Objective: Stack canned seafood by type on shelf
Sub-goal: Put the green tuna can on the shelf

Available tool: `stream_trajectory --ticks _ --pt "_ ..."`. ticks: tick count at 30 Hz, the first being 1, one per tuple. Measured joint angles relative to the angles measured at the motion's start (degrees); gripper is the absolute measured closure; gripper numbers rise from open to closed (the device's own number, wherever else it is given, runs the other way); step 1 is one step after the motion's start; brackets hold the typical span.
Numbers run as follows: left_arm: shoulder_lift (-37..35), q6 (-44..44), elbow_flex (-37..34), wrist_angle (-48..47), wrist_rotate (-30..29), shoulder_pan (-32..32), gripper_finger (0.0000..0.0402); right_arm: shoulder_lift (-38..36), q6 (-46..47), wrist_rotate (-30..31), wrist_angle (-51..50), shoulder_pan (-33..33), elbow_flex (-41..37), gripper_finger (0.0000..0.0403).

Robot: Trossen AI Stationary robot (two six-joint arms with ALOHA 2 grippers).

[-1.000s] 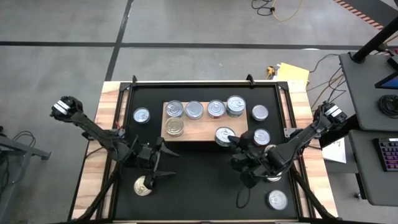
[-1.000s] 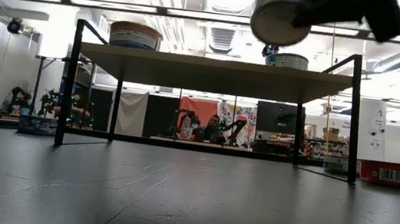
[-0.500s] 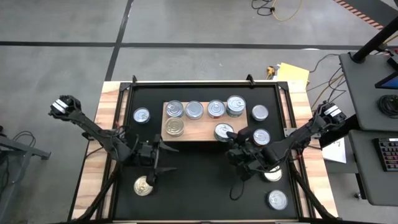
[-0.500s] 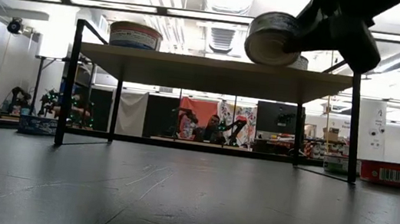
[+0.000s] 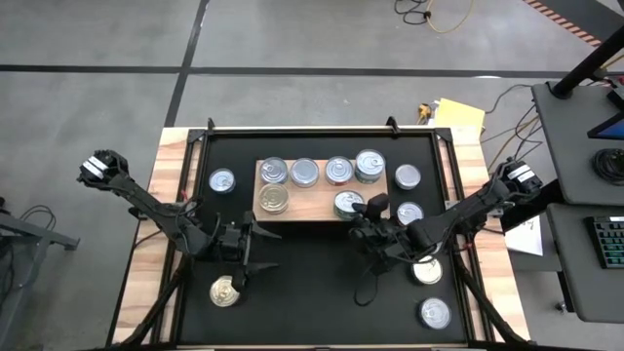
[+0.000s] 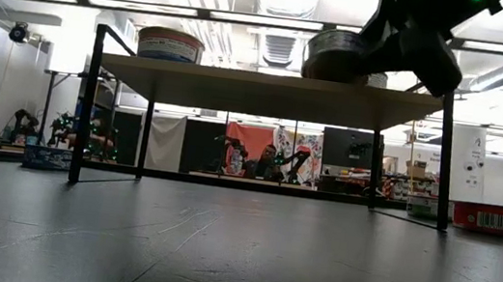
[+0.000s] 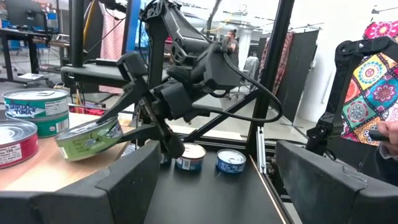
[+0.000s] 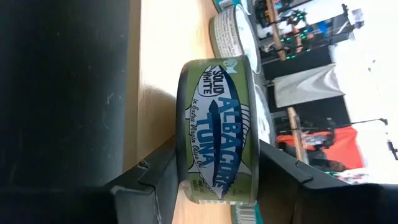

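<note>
Where the high view looks down, the right pincer (image 5: 359, 209) grips a tin (image 5: 348, 204) at the shelf's (image 5: 312, 202) near right edge; the left pincer (image 5: 255, 244) hangs wide over the desk (image 5: 312, 283). In the low view the tin (image 6: 333, 56) rests at shelf level. The left wrist view shows it tilted (image 7: 90, 138). The right wrist view shows fingers (image 8: 155, 174) flanking the green tuna label (image 8: 219, 129).
</note>
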Motion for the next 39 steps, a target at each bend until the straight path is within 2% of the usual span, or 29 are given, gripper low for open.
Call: stream_trajectory --ticks 11,16,29,39 --pt "0.0 0.0 0.0 0.0 0.0 0.0 0.01 0.0 0.7 -2.3 2.1 -1.1 0.0 0.0239" --pt "0.0 0.4 0.0 0.0 0.0 0.0 0.01 0.0 2.0 -4.4 3.4 -1.2 0.0 0.0214" --pt "0.0 0.4 0.0 -0.3 0.0 0.0 0.01 0.0 3.9 -4.5 4.4 -1.3 0.0 0.0146" --pt "0.0 0.4 0.0 -0.3 0.0 0.0 0.01 -0.1 7.4 -4.3 4.4 -2.9 0.0 0.0113"
